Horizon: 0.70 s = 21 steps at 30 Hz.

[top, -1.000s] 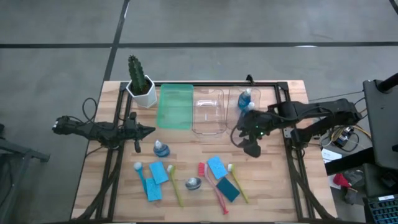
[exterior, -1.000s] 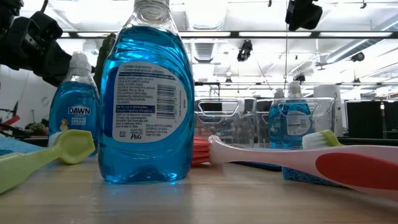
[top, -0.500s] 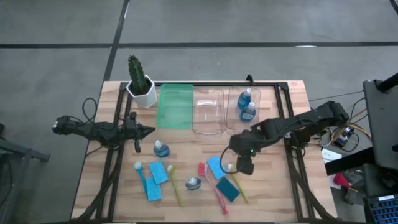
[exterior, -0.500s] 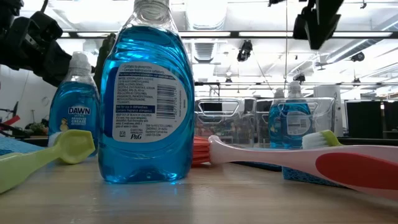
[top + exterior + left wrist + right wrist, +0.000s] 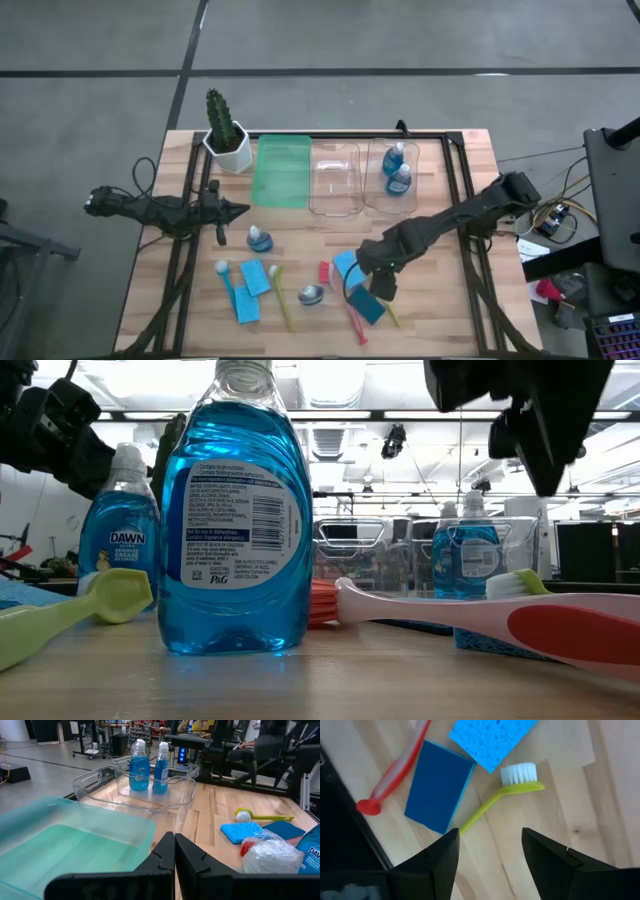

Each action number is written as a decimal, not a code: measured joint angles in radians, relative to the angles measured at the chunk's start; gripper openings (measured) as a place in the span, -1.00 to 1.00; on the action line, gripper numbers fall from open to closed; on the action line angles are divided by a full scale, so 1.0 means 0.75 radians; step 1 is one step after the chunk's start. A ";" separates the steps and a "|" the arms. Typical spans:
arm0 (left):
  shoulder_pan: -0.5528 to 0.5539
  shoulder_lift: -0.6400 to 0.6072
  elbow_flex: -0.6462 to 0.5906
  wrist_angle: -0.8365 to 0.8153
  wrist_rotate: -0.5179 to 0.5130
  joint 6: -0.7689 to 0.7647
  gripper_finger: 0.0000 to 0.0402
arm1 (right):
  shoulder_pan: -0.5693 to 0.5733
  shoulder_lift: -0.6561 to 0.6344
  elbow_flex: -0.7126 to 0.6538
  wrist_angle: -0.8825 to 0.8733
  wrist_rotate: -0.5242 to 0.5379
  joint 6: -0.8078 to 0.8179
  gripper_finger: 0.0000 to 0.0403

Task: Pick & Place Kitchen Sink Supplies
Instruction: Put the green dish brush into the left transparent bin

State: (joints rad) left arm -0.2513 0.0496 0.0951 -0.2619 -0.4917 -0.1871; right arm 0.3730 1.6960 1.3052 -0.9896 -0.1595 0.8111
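My right gripper (image 5: 385,283) is open and empty, pointing down above a yellow-green brush (image 5: 495,802) near the table's near right. A dark teal sponge (image 5: 438,790), a light blue sponge (image 5: 490,737) and a pink brush (image 5: 395,772) lie flat beside it. Two blue-liquid bottles (image 5: 397,170) stand in the right clear bin (image 5: 375,200). Two more bottles (image 5: 259,238) (image 5: 311,294) stand on the table. Two blue sponges (image 5: 250,290), a blue brush (image 5: 228,283) and a second yellow-green brush (image 5: 281,297) lie near left. My left gripper (image 5: 240,210) is shut and empty at the left.
A green bin (image 5: 283,172) and a second clear bin (image 5: 335,180) stand at the far side beside the bin with the bottles. A cactus in a white pot (image 5: 227,135) stands at the far left. Black frame rails (image 5: 465,240) run along both table sides.
My right gripper has moved from beside the right clear bin toward the table's near edge and to the left, coming down over the sponges and the yellow-green brush. It stays open. Two bottles now show in the clear bin where the arm stood before.
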 joint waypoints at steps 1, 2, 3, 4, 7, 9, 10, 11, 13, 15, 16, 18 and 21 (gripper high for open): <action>0.000 0.000 0.000 0.000 0.000 0.000 -0.97 | 0.004 0.016 0.000 0.004 -0.004 0.012 0.04; 0.000 0.000 0.000 0.000 0.000 0.001 -0.97 | 0.009 0.030 0.000 0.005 -0.007 0.025 0.04; 0.000 0.000 0.000 0.000 0.000 0.000 -0.97 | 0.012 0.041 0.000 0.004 -0.007 0.037 0.04; 0.000 0.000 0.000 0.000 0.000 0.001 -0.97 | 0.015 0.053 0.000 0.007 -0.008 0.051 0.04; 0.000 0.000 0.000 0.000 0.000 0.000 -0.97 | 0.020 0.081 0.000 0.015 -0.002 0.093 0.04; 0.000 0.000 0.000 0.000 0.000 0.000 -0.97 | 0.024 0.102 0.000 0.024 0.002 0.116 0.04; 0.000 0.000 0.000 0.000 0.000 0.000 -0.97 | 0.024 0.113 0.000 0.030 0.002 0.128 0.04; 0.000 0.000 0.000 0.000 0.000 0.000 -0.97 | 0.026 0.124 0.000 0.038 0.002 0.136 0.04; 0.000 0.000 0.000 0.000 0.000 0.000 -0.97 | 0.029 0.148 0.000 0.054 0.002 0.145 0.04; 0.000 0.000 0.000 0.000 0.000 0.001 -0.97 | 0.030 0.167 0.000 0.056 0.003 0.162 0.04; 0.000 0.000 0.000 0.000 0.000 0.000 -0.97 | 0.030 0.178 0.000 0.057 0.003 0.170 0.04; 0.000 0.000 0.000 0.000 0.000 0.001 -0.97 | 0.031 0.190 0.000 0.058 0.003 0.184 0.04; 0.000 0.000 0.000 0.000 0.000 0.000 -0.97 | 0.034 0.210 0.000 0.079 0.006 0.190 0.04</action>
State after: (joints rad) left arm -0.2512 0.0497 0.0951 -0.2619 -0.4915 -0.1871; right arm 0.3984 1.8539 1.3052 -0.9307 -0.1553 0.9538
